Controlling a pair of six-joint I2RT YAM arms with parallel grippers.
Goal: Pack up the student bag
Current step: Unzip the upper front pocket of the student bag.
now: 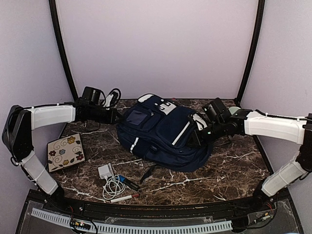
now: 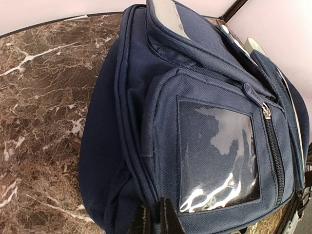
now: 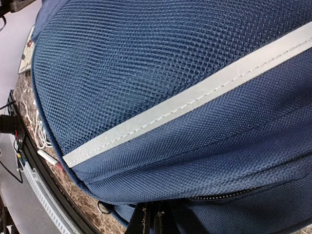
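Arms reach in from both sides, elbows bent, toward the student bag point(image 1: 161, 134) lying at the middle of the tabletop point(image 1: 229, 170). The left tool point(image 1: 117, 116) pinches the bag's pocket-side edge. The right tool point(image 1: 199, 132), pressed together, meets its striped mesh side. Pale lilac walls point(image 1: 156, 44) enclose the dark, white-veined marble.

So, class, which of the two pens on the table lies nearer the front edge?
The white pen with the red end, just past the white cable. The dark pen lies farther back, closer to the bag.
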